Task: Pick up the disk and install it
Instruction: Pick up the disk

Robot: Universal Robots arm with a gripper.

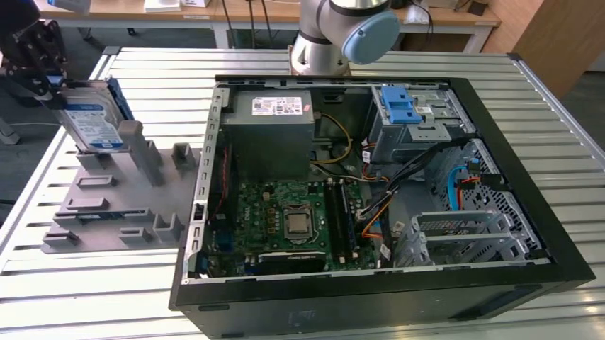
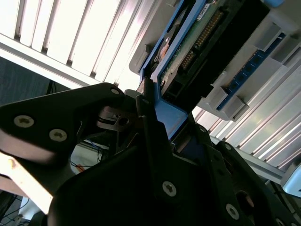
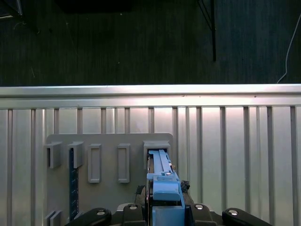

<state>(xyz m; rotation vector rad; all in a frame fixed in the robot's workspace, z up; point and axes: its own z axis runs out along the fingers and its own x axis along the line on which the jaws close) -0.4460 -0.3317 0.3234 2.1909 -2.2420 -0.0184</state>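
- Hand (image 1: 47, 88) at 10 o'clock in the exterior view, clamped tight on the upper edge of the disk (image 1: 93, 122).
- Disk stands on edge, tilted, label outward. Its lower end is at the tall slot of the grey rack (image 1: 113, 205); seated or lifted clear, cannot tell.
- Rack lies on the slatted surface (image 1: 95, 297), at 9 o'clock of the open computer case (image 1: 557, 234).
- Grey drive bay (image 1: 416, 134) with blue latch (image 1: 401, 106) at 1 o'clock inside the case, well apart from the disk.
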